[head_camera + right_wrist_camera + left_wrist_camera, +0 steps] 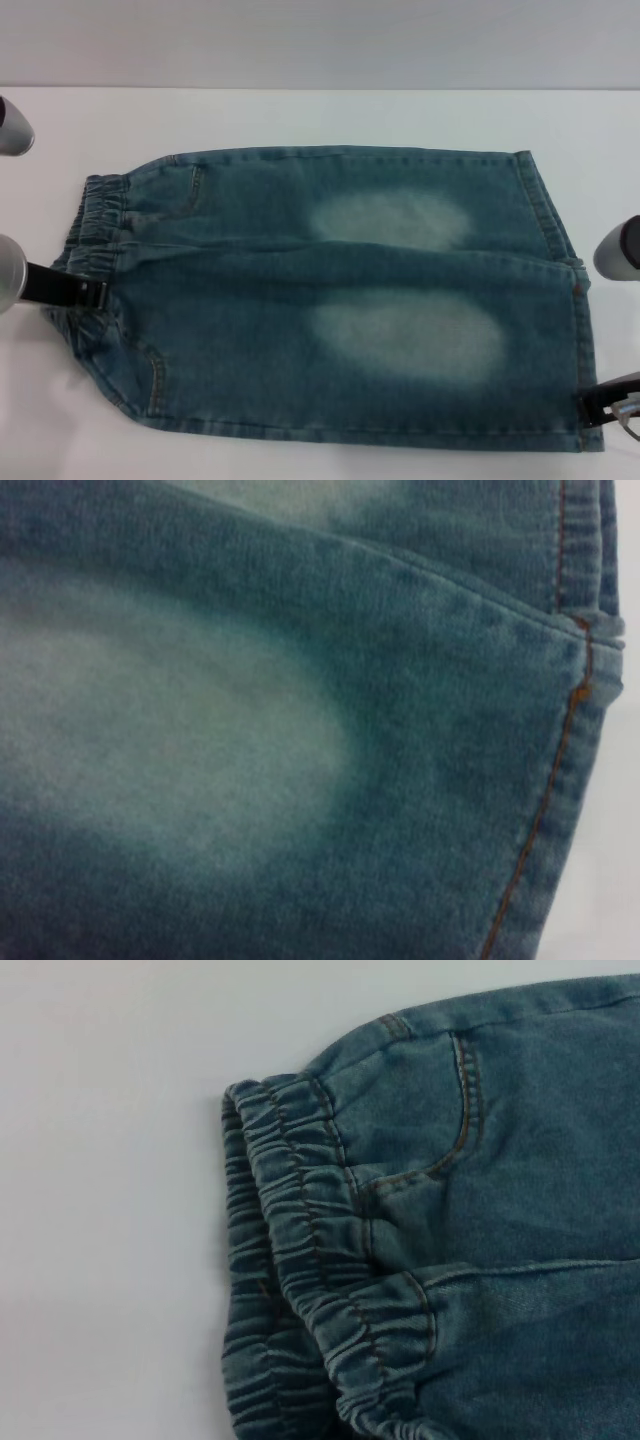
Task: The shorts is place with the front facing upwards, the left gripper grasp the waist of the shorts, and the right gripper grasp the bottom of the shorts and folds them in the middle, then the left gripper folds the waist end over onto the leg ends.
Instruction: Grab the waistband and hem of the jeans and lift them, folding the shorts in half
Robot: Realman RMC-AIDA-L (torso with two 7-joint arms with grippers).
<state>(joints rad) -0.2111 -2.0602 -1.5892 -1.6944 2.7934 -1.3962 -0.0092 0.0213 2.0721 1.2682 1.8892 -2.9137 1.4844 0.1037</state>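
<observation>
Denim shorts (330,300) lie flat on the white table (300,115), front up, with the waist (92,235) toward the robot's left and the 2 leg ends (560,290) toward its right. 2 pale oval patches show, 1 on each leg.

Only the head view shows both grippers. The left gripper (95,292) reaches in from the left edge; its black tip lies over the gathered elastic, with the band running off to both sides of the jaws and the legs stretching away beyond them. Whether those jaws are spread or pinching the cloth cannot be told. The right gripper (605,405) sits at the near right corner of the shorts, its dark tip touching the hem of the nearer leg, most of it cut by the frame edge; its jaw state cannot be told either. 2 silver arm segments show at the left edge and 1 at the right.

What the head view leaves vague, the left wrist view gives: the waist (300,1260) as 2 layers of puckered elastic, slightly parted, with orange stitching, a curved pocket seam (465,1110) just beyond the band, and bare table beside it. No fingers appear there.

The right wrist view shows the nearer leg's faded patch (160,740), the orange-stitched hem (570,730) and the fold where the 2 legs meet; no fingers show there.
</observation>
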